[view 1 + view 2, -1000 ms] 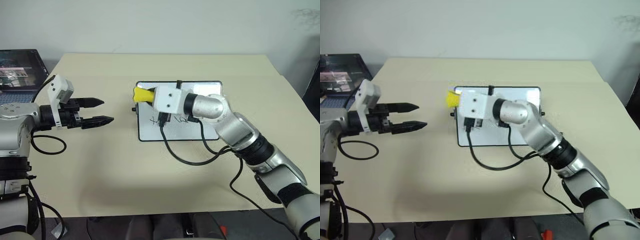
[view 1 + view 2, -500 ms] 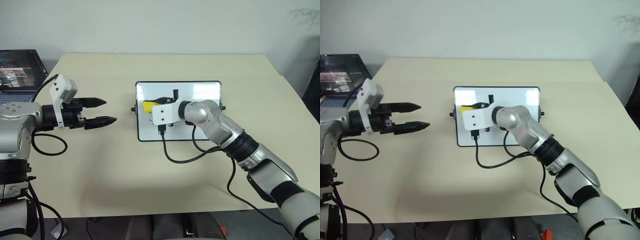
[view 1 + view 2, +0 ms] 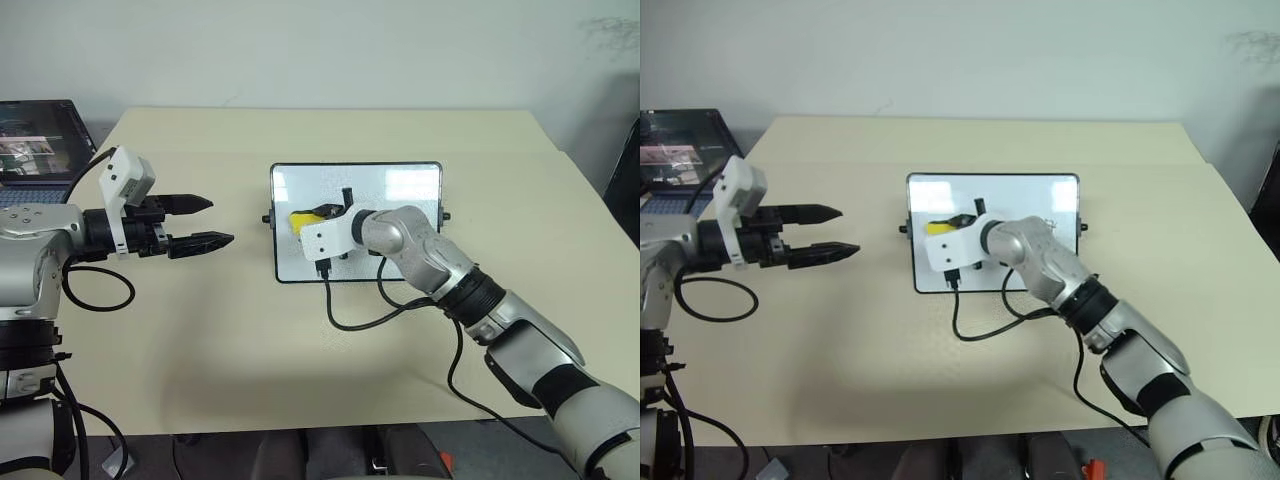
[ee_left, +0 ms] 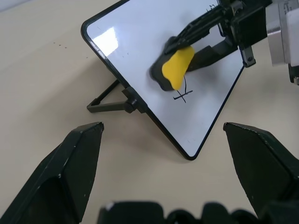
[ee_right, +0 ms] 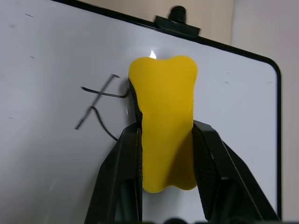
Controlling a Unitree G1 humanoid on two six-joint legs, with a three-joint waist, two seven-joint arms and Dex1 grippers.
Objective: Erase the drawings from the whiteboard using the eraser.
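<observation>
The whiteboard (image 3: 400, 186) stands tilted on its stand in the middle of the table. My right gripper (image 3: 318, 214) is shut on the yellow eraser (image 3: 299, 219), which lies with its dark underside against the left part of the board. The eraser (image 5: 163, 121) sits right beside a thin black drawing (image 5: 100, 105), and the same cross-like mark (image 4: 183, 95) shows just past the eraser (image 4: 177, 66). My right hand hides only part of the rest of the drawings. My left gripper (image 3: 218, 221) hovers open to the left of the board, with nothing between its fingers.
A dark laptop (image 3: 40, 140) stands off the beige table's (image 3: 300, 370) far left corner. A black cable (image 3: 360, 312) from my right wrist loops over the table in front of the board. The board's black stand leg (image 4: 112, 100) sticks out behind it.
My right gripper has come down with the eraser from over the board's upper left corner onto the board's left part, and the wrist has rolled. My left gripper stayed put.
</observation>
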